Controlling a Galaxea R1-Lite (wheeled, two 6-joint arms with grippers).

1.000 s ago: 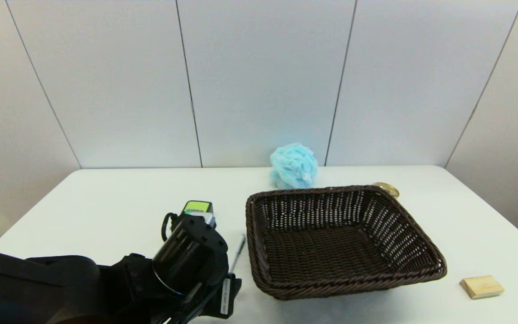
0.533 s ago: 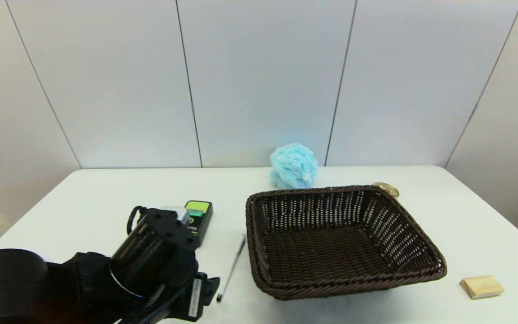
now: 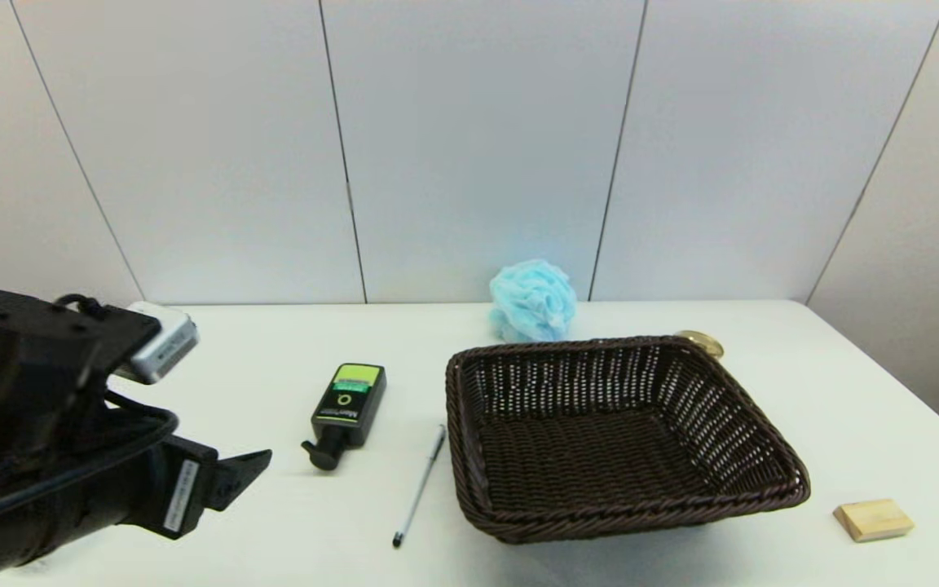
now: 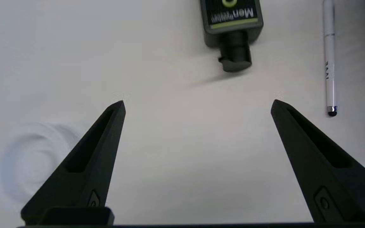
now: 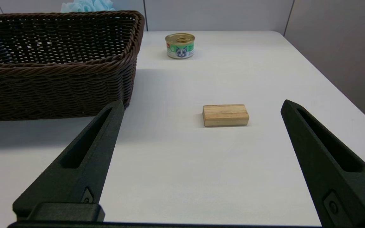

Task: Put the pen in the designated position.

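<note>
Dark brown wicker, tightly woven with a braided rim, makes up the rectangular basket (image 3: 624, 436) sitting right of centre on the smooth white table (image 3: 233, 359). Just off its left wall lies the pen (image 3: 421, 487), a thin straight white stick with a small dark tip pointing toward the robot, flat on the tabletop and outside the basket. Left of the pen, a flat-sided black pump bottle (image 3: 346, 412) with a green label lies on its back, pump toward the robot. Behind the basket sits a puffy light-blue mesh sponge (image 3: 533, 300); near the table's right front corner rests a small plain wooden block (image 3: 873, 519).

The head view catches only the gold lid of a can (image 3: 699, 342) behind the basket's far right corner; the right wrist view shows its side, green with a cat's face. The left wrist view brings out grey print and a metal ring near the pen's tip.

The left gripper (image 4: 198, 106) hangs over bare table left of the bottle, fingers spread wide, gripping nothing. The right gripper (image 5: 201, 106) sits low near the block, equally wide apart and empty.
</note>
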